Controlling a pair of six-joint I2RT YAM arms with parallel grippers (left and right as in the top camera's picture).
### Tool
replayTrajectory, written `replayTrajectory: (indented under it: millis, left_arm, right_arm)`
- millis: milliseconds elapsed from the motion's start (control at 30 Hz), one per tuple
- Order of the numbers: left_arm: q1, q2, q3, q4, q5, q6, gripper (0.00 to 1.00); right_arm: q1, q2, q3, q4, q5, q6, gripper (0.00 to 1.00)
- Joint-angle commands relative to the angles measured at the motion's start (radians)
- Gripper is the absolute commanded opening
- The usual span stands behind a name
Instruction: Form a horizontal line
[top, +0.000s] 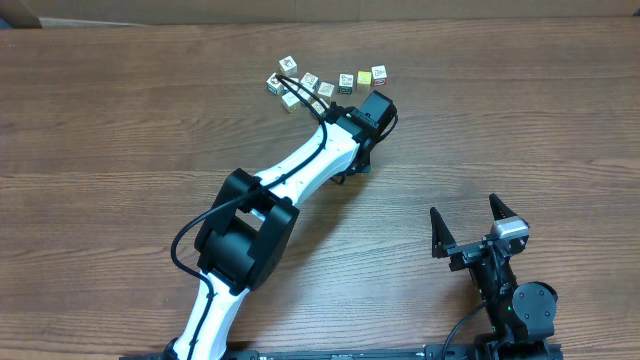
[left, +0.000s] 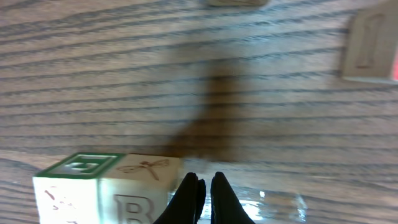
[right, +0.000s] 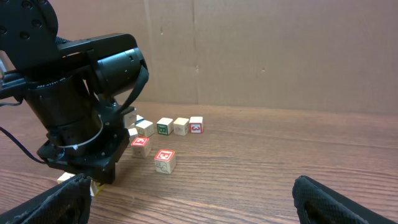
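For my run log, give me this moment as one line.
left tool shut, empty, beside lettered cube | right tool open, away from cubes | four-cube row lined up, other cubes loose

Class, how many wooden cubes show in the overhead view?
About 11 cubes: a rough row of four at the far side, and a cluster of about seven to its left. The left arm may hide others.

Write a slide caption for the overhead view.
Shut left gripper beside the wooden cubes; right gripper open, well apart.
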Motion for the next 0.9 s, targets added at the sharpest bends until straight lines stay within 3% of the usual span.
replayTrajectory:
  millis: [0,533,867]
  left_arm:
    - [0.023,0.025,-0.014,-0.007,0.003,-0.011,0.04]
    - [0.029,0.025,0.001,0.018,0.051,0.023,0.04]
    - [0.029,-0.035,0.130,-0.042,0.117,0.077,0.04]
  right_arm:
    - [-0.003,-0.008,-0.010,0.004,-0.002,-0.004,1.00]
    - [-0.003,-0.008,-0.010,0.004,-0.002,-0.004,1.00]
    - [-0.003,-0.008,-0.010,0.004,-0.002,-0.004,1.00]
